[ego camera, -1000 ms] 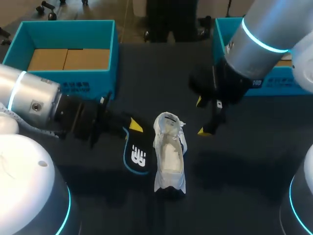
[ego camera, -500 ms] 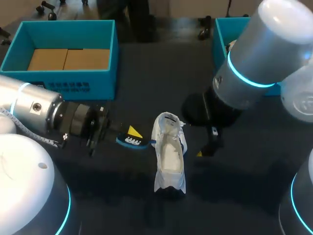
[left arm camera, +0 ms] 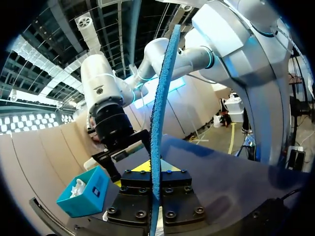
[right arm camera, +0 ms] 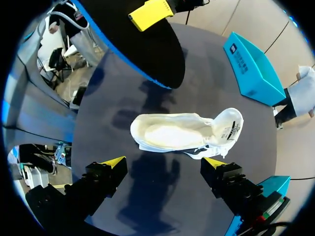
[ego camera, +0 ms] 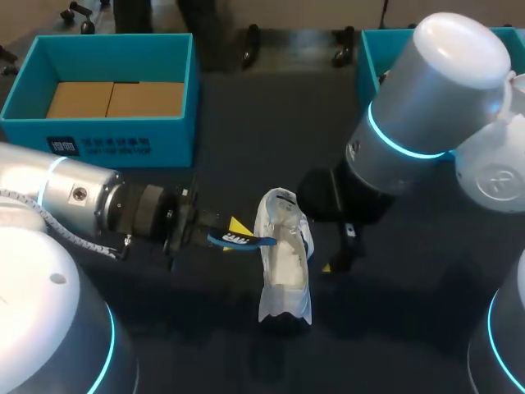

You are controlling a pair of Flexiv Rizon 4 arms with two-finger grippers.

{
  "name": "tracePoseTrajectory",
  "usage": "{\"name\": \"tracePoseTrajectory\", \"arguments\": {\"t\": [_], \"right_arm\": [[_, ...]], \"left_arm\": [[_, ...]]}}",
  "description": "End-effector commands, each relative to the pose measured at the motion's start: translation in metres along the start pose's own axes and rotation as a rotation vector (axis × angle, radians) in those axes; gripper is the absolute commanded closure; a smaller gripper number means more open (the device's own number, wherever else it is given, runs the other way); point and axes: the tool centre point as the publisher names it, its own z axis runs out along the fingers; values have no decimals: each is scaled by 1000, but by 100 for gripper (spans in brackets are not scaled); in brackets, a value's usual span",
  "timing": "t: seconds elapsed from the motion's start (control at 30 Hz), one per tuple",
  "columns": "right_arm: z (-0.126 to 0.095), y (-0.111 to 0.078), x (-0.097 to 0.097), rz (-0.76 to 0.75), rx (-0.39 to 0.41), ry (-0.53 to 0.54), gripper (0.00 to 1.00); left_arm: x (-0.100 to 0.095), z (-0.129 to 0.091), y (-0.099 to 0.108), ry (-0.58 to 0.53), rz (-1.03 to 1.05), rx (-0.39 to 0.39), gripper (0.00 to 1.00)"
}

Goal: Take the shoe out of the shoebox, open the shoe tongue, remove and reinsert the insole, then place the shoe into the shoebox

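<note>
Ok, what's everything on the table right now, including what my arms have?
shoe: one, white, on its sole mid-table, opening upward
insole: one, black with blue edge, held off the table, its tip at the shoe's side
left shoebox: one, teal, far left of table, open, brown cardboard inside
right shoebox: one, teal, far right, mostly hidden by the right arm
table: one, dark
left gripper: shut on the insole
right gripper: open, above the table just right of the shoe
</note>
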Motion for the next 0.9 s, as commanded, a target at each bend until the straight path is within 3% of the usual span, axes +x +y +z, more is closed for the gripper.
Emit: {"name": "tracePoseTrajectory", "arguments": {"t": [0.03, 0.2, 0.47, 0.9], "right_arm": [[4, 0, -2, 24, 11, 6, 0], [22, -5, -1, 78, -19, -3, 0], [46, -6, 4, 31, -40, -38, 0], [65, -8, 8, 6, -27, -11, 0]], "left_arm": [[1, 0, 0, -1, 1, -1, 100], [13, 8, -2, -23, 13, 33, 100], [23, 23, 5, -43, -28, 82, 100], [28, 40, 12, -54, -76, 131, 100]]}}
